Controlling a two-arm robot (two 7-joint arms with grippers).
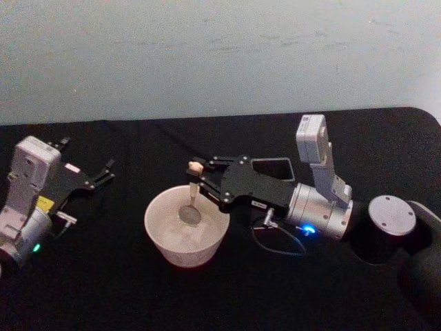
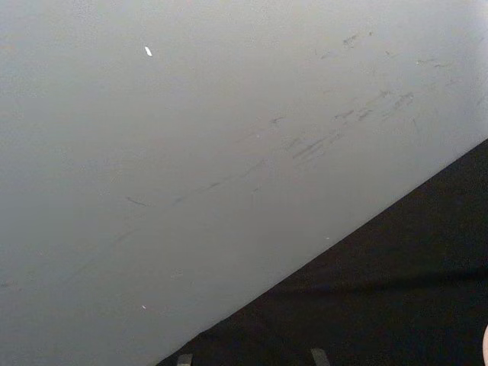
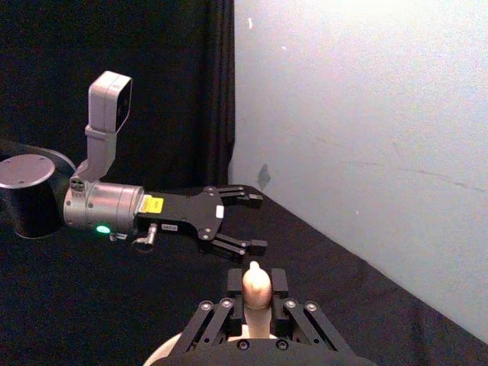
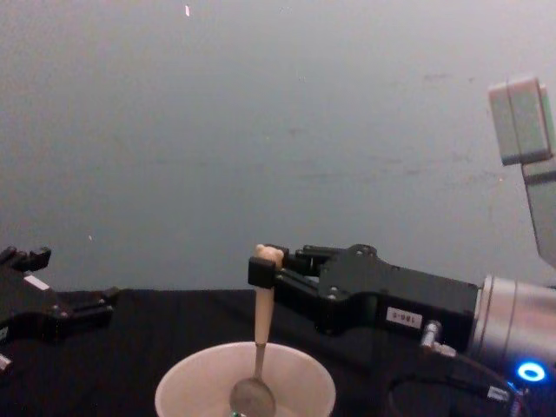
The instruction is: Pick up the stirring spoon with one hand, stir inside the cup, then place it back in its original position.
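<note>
jaws on upright stirring spoon (image 4: pixel 261 334), bowl down

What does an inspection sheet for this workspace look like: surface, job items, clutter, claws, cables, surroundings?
Surface: black cloth over the table.
Job's things: stirring spoon stands upright with its bowl down inside the cup; the cup sits mid-table.
Clutter: a dark, flat, phone-like thing behind the right claw.
Grippers: right claw shut on the spoon's handle just under the bear head, above the cup. Left claw open, idle at the table's left, apart from the cup.
Cables: thin black cable loops below the right wrist, clear of the cup.
Surroundings: pale scuffed wall behind the table; black curtain beside it.
</note>
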